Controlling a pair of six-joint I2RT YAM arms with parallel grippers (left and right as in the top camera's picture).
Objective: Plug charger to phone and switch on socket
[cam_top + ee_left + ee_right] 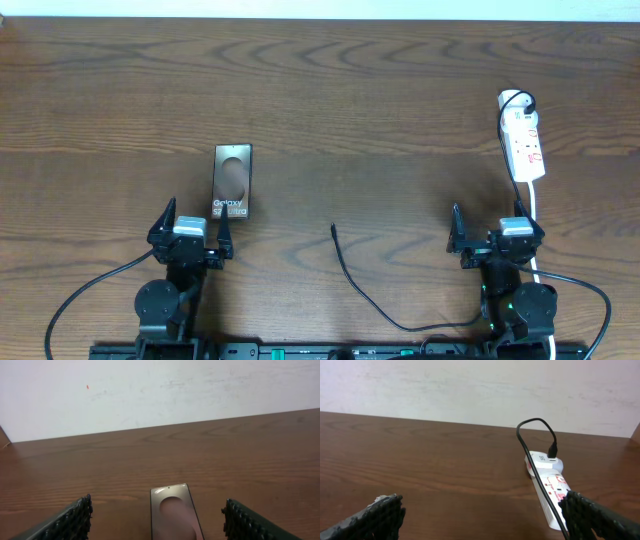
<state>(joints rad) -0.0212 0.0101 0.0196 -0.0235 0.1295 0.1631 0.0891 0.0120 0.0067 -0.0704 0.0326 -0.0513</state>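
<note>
A dark wooden counter (350, 100) fills the overhead view, and a pale wall (150, 390) rises behind its far edge in both wrist views. The two arms sit at the near edge, well apart. The left gripper (195, 222) has its jaws spread wide, nothing between them but bare wood and the phone's near end. The right gripper (497, 228) has its jaws even wider and holds nothing.

The white power strip (523, 140) lies at the far right of the counter, ahead of the right gripper, with red markings on its top. Its white cord (531, 205) trails back toward that arm. At the strip's far end sits a white adapter (547, 461) with a black cable plugged in and looping above it.

The phone (232, 182) lies flat, screen up, just ahead of the left gripper, showing white "Galaxy" text and a brownish oval.

The thin black charger cable (346, 272) curves across the counter between the arms. Its plug tip (333, 229) lies loose on the wood, apart from the phone, on the phone's right.
</note>
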